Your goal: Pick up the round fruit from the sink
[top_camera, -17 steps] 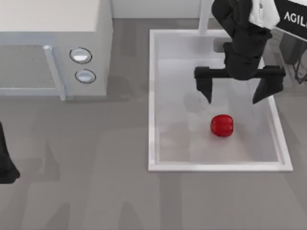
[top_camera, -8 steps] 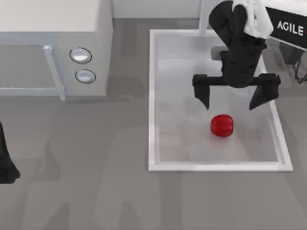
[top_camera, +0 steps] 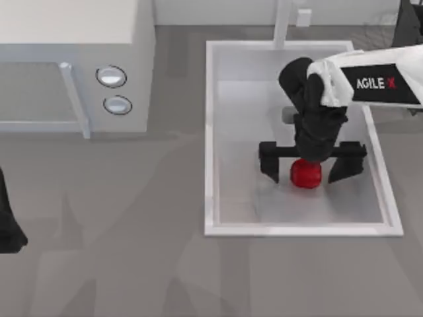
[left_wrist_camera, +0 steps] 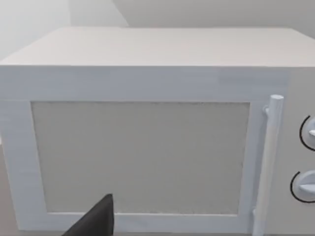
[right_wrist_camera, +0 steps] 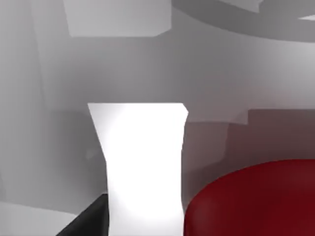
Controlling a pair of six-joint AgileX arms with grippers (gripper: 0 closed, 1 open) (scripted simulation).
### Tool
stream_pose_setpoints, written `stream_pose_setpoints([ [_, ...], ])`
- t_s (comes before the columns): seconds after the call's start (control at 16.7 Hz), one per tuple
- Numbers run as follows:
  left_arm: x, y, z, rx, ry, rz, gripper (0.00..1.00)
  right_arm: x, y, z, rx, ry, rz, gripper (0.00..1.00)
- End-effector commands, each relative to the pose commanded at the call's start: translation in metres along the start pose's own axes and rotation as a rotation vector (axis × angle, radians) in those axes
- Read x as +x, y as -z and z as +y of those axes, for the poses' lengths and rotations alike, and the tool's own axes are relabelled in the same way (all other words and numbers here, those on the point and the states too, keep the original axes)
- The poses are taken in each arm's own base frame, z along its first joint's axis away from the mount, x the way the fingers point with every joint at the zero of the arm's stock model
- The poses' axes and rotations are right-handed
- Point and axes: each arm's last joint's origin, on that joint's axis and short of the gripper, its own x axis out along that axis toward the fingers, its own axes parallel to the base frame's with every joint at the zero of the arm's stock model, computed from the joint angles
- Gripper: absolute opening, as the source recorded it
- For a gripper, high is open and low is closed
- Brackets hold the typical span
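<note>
Sink (top_camera: 210,132): white basin right of the microwave (top_camera: 73,59); our landmark.

Round fruit (top_camera: 306,174): red, resting on the sink floor, toward the near rim. In our right wrist view it looms close (right_wrist_camera: 256,201).

Right gripper (top_camera: 310,173): down inside the sink, spread wide, one finger on each side of the fruit with gaps showing, so not yet clamped. We judge that we straddle it this way so a simple squeeze takes it at its widest.

Left gripper (top_camera: 9,228): parked far left of the sink, facing the microwave door (left_wrist_camera: 140,157); fingers, we cannot tell.
</note>
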Motion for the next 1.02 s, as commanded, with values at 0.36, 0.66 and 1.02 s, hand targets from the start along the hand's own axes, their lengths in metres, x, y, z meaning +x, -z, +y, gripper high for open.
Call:
stream_pose_setpoints([
  [0.36,0.0,0.0,0.0,0.0,0.0,0.0,1.0,0.0063,0.0017,-0.0006,0.0,0.002,0.005,0.92],
  [0.66,0.0,0.0,0.0,0.0,0.0,0.0,1.0,0.0063,0.0017,-0.0006,0.0,0.002,0.005,0.55],
  [1.02,0.0,0.0,0.0,0.0,0.0,0.0,1.0,0.0063,0.0017,-0.0006,0.0,0.002,0.005,0.1],
])
